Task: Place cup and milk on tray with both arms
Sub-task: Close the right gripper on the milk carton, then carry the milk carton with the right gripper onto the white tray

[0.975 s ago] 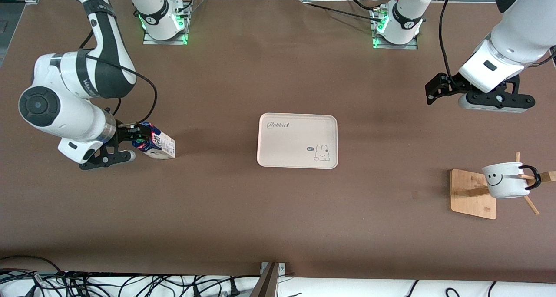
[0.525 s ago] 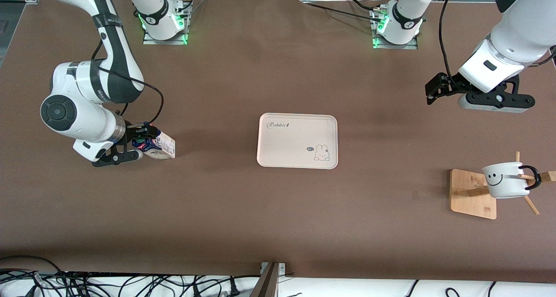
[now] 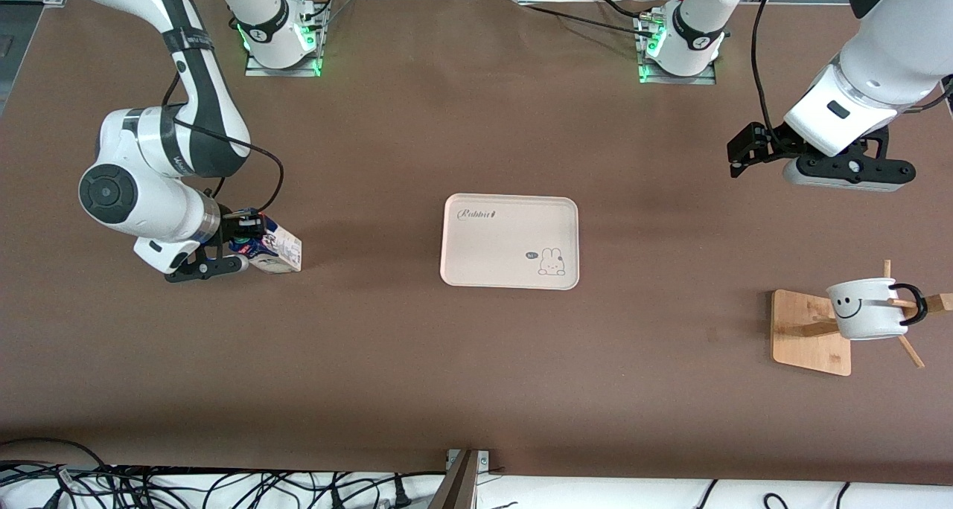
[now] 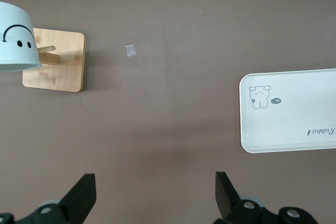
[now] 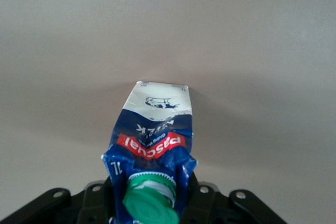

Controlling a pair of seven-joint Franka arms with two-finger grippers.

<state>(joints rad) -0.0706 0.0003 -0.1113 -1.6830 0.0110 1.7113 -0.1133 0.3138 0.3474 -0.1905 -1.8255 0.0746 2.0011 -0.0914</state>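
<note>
The milk carton [image 3: 272,250] stands on the table toward the right arm's end, well apart from the cream tray [image 3: 509,241], and is clamped at its top by the right gripper [image 3: 240,239]. The smiley cup [image 3: 866,308] is hung on a wooden rack [image 3: 810,332] toward the left arm's end; the left gripper [image 4: 155,195] is held above bare table with jaws wide and empty.

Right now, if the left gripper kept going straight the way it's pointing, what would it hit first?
Probably just bare table: the open left gripper points down at it, between the wooden rack base and the tray.
</note>
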